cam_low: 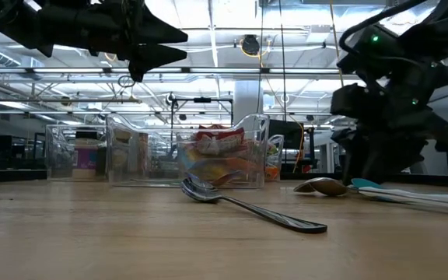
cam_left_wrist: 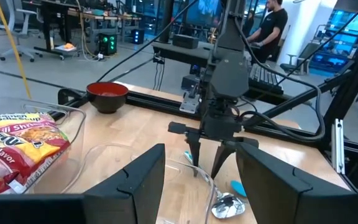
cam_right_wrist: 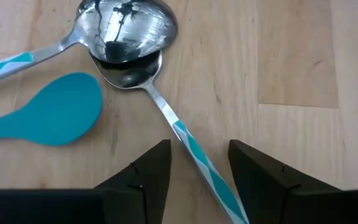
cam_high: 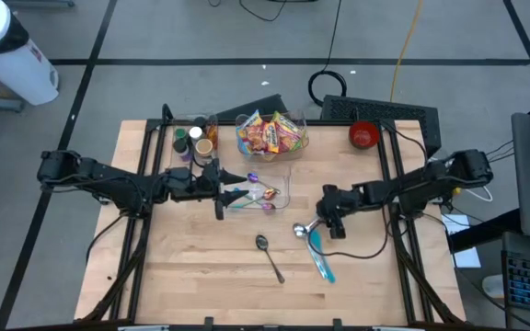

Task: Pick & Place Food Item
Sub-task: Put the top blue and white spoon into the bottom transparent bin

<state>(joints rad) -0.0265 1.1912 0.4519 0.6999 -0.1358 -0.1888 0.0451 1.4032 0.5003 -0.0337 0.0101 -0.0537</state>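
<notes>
Under right end effector: spoons (handles cropped)

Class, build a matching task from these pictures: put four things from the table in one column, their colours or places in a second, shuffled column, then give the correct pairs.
Things:
1. bowl
2. spatula
3. plain spoon
4. snack packets

Descriptions:
A. lying alone on the bare wood near the table's front
B. red, at the table's far right corner
C. piled in a clear container at the back
D. teal, flat on the wood beside two shiny spoons

Pairs: 1-B, 2-D, 3-A, 4-C
</notes>
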